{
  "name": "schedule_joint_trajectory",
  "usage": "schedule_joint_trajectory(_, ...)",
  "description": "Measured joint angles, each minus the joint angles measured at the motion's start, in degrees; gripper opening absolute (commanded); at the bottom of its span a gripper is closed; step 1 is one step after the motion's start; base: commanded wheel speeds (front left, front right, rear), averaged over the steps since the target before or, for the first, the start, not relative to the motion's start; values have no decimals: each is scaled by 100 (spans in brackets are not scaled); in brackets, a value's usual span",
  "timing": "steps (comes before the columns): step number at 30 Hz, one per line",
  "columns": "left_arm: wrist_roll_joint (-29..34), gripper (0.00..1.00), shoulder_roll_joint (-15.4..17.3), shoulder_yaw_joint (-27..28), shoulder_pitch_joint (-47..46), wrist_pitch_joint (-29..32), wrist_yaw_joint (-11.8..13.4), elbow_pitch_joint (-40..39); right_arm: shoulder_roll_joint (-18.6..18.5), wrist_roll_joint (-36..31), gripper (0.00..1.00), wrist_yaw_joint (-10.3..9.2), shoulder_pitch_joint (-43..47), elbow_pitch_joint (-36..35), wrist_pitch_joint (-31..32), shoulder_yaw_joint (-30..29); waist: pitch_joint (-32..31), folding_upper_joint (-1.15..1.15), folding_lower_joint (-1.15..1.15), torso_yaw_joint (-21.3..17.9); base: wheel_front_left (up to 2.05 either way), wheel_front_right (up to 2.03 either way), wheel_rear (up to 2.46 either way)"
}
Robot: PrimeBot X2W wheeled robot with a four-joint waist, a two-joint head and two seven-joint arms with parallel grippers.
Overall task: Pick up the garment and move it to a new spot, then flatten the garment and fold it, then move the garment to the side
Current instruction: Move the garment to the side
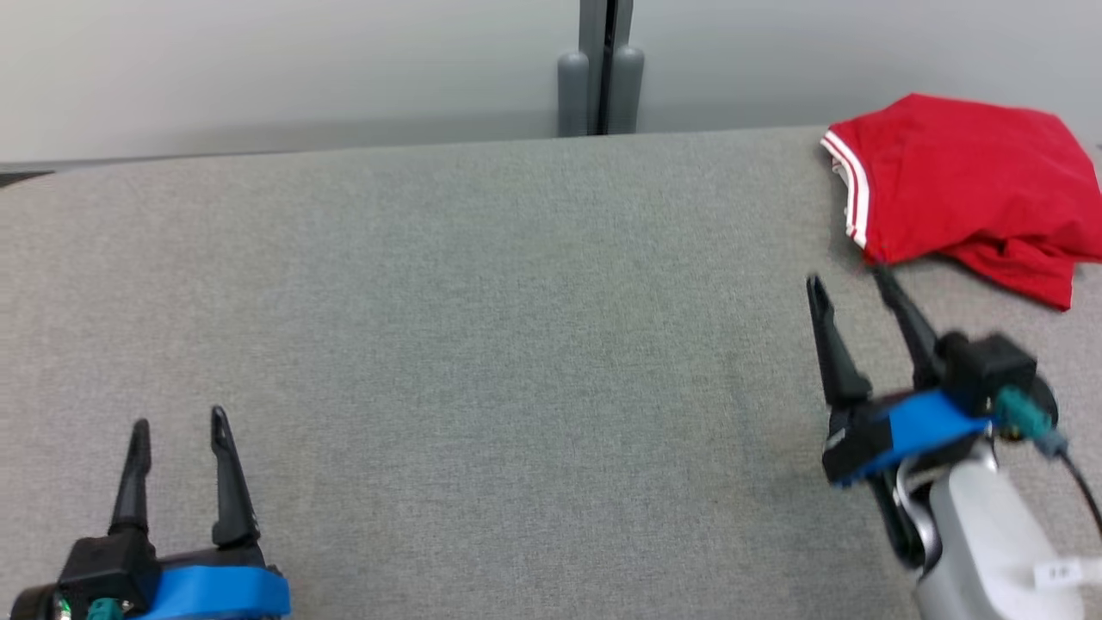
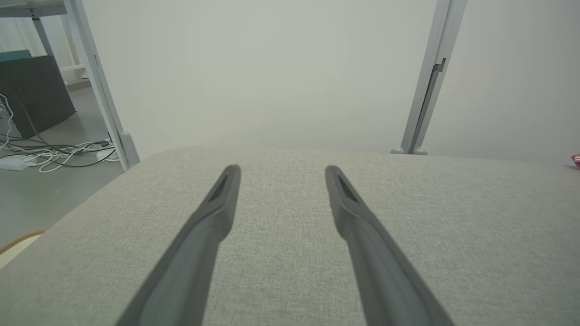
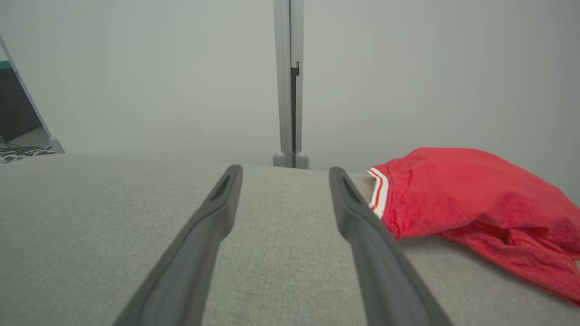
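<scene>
The garment (image 1: 964,176) is a red piece with a white-striped hem, lying folded in a heap at the far right of the grey table (image 1: 482,344). My right gripper (image 1: 848,284) stands open just in front of its left corner, with nothing between its fingers. In the right wrist view the garment (image 3: 471,203) lies just right of the right gripper (image 3: 285,174). My left gripper (image 1: 179,420) rests open at the near left, far from the cloth; in the left wrist view the left gripper (image 2: 281,174) has bare table between its fingers.
A grey partition wall with an upright post (image 1: 600,69) runs behind the table's far edge. Off the table's left end, cables (image 2: 54,154) lie on the floor beside a metal frame leg (image 2: 102,86).
</scene>
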Motion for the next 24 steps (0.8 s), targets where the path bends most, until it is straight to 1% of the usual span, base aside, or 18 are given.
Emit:
schedule_joint_trajectory(5,-2,100,-9,-83,77,1,-9,215,192,-25,100,0,879,-372,1,-133,-245,0,0,79,0,0,0)
schedule_joint_trajectory(11,-13,100,-12,-190,202,1,-10,388,305,-55,100,0,1694,-760,0,-307,-539,0,0,153,0,0,0)
schedule_joint_trajectory(17,-5,100,-13,-286,347,1,-11,482,453,-145,100,0,2185,-970,0,-528,-801,1,1,181,0,0,0)
schedule_joint_trajectory(24,42,100,-15,-349,524,1,-66,622,530,-162,100,0,2441,-969,0,-671,-1025,1,1,173,0,0,0)
